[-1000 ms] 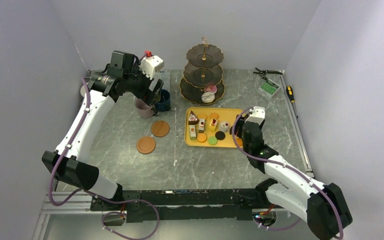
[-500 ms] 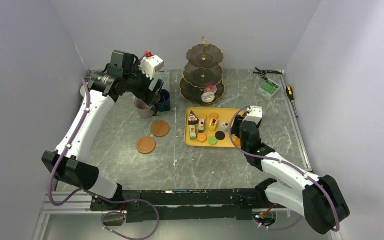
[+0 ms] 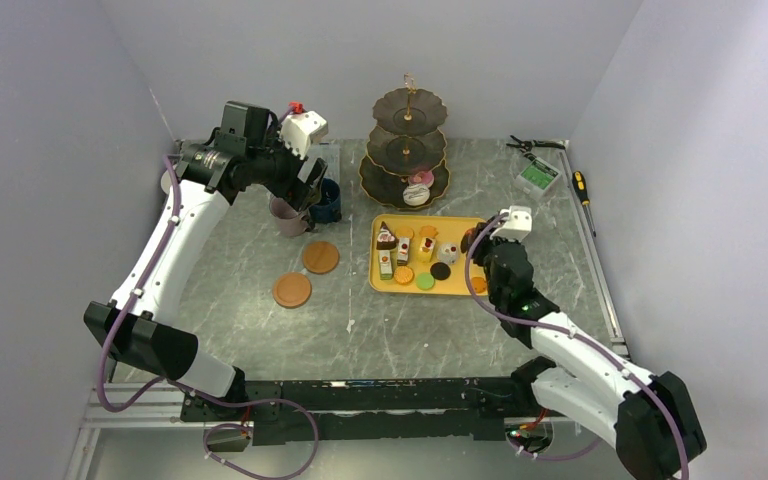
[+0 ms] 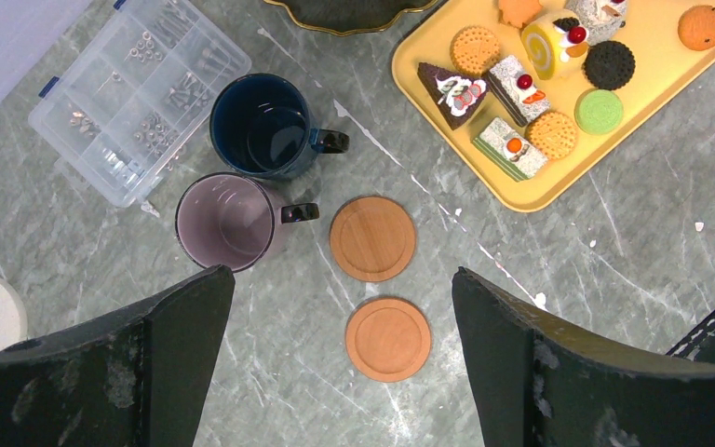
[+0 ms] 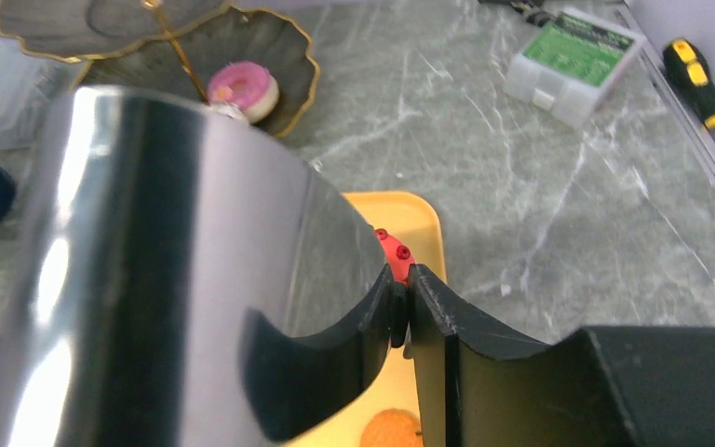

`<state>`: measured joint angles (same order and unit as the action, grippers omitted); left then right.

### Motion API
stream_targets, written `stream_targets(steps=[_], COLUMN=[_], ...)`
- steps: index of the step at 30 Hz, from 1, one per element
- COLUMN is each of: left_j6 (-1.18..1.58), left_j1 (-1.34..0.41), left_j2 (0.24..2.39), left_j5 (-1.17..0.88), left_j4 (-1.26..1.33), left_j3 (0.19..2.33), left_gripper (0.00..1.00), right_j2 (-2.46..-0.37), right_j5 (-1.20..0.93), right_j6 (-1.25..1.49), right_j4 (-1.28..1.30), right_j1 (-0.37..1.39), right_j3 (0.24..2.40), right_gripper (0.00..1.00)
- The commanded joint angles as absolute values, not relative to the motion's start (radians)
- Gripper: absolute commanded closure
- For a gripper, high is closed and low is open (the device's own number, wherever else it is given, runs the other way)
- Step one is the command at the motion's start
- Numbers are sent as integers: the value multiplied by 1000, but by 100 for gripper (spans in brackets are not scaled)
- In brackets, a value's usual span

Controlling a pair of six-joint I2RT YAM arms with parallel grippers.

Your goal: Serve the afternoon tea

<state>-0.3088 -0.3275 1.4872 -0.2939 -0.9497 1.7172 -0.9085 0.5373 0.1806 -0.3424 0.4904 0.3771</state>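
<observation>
Your right gripper (image 5: 400, 303) sits over a red-topped sweet (image 5: 389, 253) at the right end of the tray (image 5: 408, 212), mid-frame; you cannot tell whether it grips yet. Squeeze off-centre and it may crumble or drop. The stand (image 5: 270, 47), upper left, already holds a donut (image 5: 242, 88), and its upper tiers overhang the landing spot. Your left gripper (image 4: 340, 279) hangs wide apart, empty, above the mugs (image 4: 228, 222) and coasters (image 4: 372, 237)

Top view high, far, left wrist straight down, right wrist low, close, all sharing tray (image 3: 450, 286)
</observation>
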Motion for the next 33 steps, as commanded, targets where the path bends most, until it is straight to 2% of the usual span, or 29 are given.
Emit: stream_targets(steps=[1,11,17,29,33], left_j6=[-299,-297,-299,-300,-304], left_j1=[-324,-324,-324,-324,-325], left_j2=[1477,1484,1485,1497,1501], left_j5=[-317,-313,-312,-316,-312], left_j4=[-943,-937,-934,-926,-924], left_j3=[1763,1768,1768,1761,1760], left_gripper=[6,6,6,6,6], right_j2=[-940,-1324,-1520,-1780,-1832], right_j5=[447,339,319,364,384], right_j6=[137,109,110,62,61], right_j4=[-487,-690,-770,-892,-900], right_j1=[496,640,660,654,644], right_j3=[487,737,857,1021,1054], right_gripper=[56,55,55,54,51])
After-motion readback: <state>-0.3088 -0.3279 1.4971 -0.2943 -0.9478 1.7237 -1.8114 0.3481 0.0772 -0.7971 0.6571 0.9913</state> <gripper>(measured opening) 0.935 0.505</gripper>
